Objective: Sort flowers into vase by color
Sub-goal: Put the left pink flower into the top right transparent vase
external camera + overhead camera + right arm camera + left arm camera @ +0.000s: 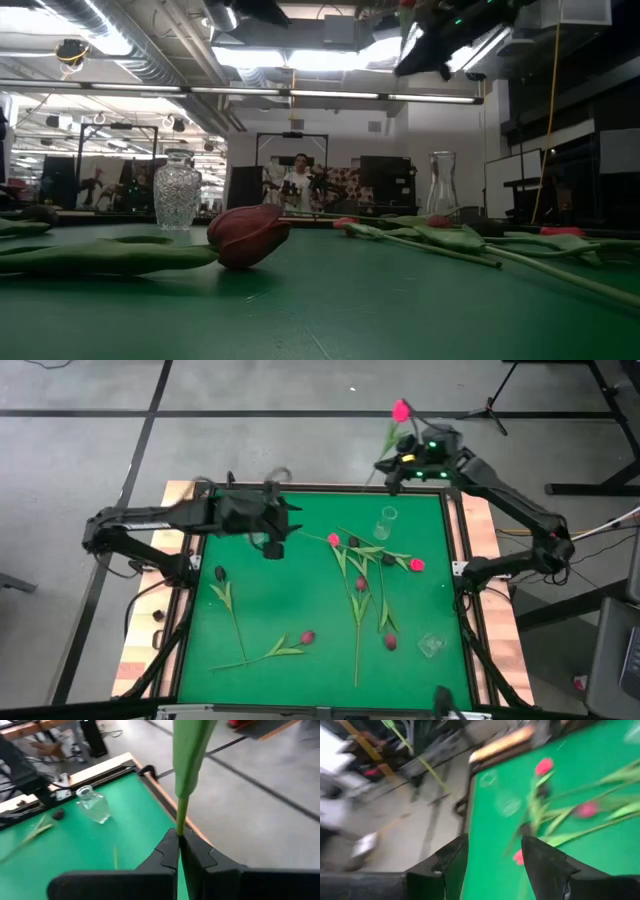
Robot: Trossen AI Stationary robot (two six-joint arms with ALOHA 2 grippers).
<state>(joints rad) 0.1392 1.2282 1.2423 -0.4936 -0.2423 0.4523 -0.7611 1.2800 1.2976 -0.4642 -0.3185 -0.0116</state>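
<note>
Risk first at the left side: left gripper [272,546] hovering over the green desk [200,650], fingers partly open and empty, blurred in the high view, so probably swinging fast; could sweep the loose flowers [362,585] or knock a glass vase if brought low too quickly. Dark tulip [220,574] and maroon tulip [307,637] lying flat on the left half, the dark one close to a third glass vase. Tangle of stems mid-desk, crossing one another; picking one there could drag its neighbours along. Clear vase [387,520] near the far edge, second vase [431,645] near the front right; light glass, likely to tip if a stem goes in slanted. Right gripper [178,840] raised beyond the far right corner, pinched shut on the pink tulip's stem [186,770], bloom [401,410] out past the desk edge; thin stem could swivel or slip, dropping to the floor.
</note>
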